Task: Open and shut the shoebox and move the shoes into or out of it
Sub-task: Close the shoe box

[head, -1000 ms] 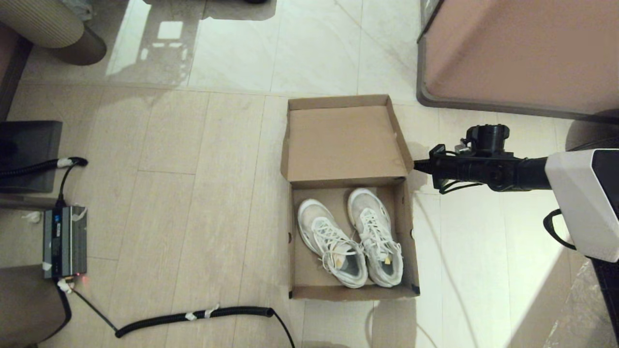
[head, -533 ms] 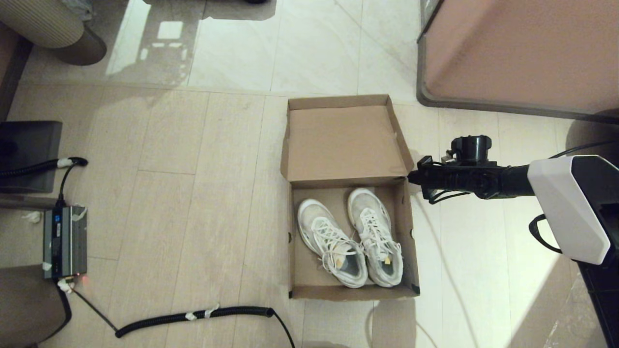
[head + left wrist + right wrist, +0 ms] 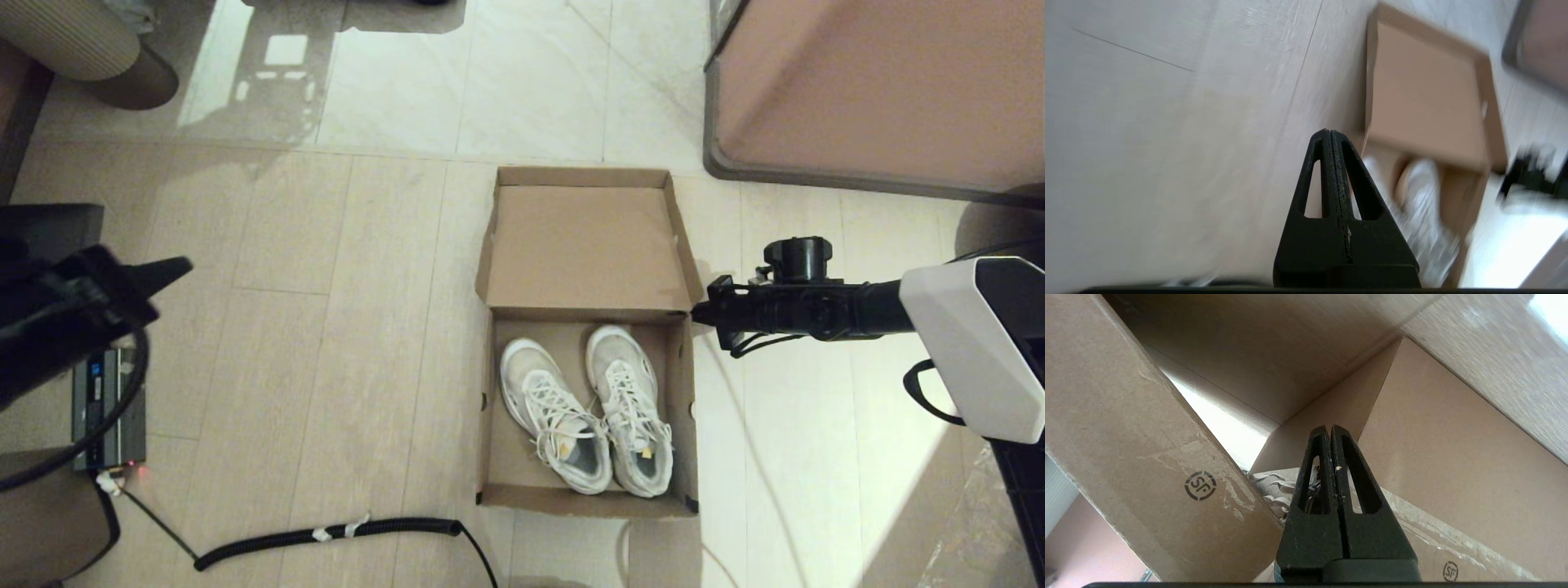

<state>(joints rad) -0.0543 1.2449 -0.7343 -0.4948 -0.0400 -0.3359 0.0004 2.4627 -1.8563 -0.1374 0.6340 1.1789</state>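
The brown shoebox [image 3: 488, 441] stands open on the floor, its lid [image 3: 584, 245] tilted back at the far end. The pair of white sneakers [image 3: 588, 416] lies side by side inside, toes toward the lid. My right gripper [image 3: 696, 312] is shut with nothing in it, its tip at the box's right wall where the lid hinges. The right wrist view puts this gripper [image 3: 1329, 428] close against the cardboard wall [image 3: 1445, 457], with a bit of sneaker [image 3: 1269, 488] behind. My left gripper [image 3: 175, 267] is shut and hangs over the floor far left of the box; its own view shows the lid [image 3: 1425, 98] ahead.
A large pinkish-brown cabinet [image 3: 882, 90] fills the far right. A black corrugated cable [image 3: 326, 535] runs along the floor near the box's front. A grey power unit [image 3: 110, 408] sits at the left edge, and a dark object [image 3: 49, 237] lies behind the left arm.
My left arm has swung into view from the left. My right gripper moved in against the box's right rear corner, and the box turned slightly, with the lid shifting a little.
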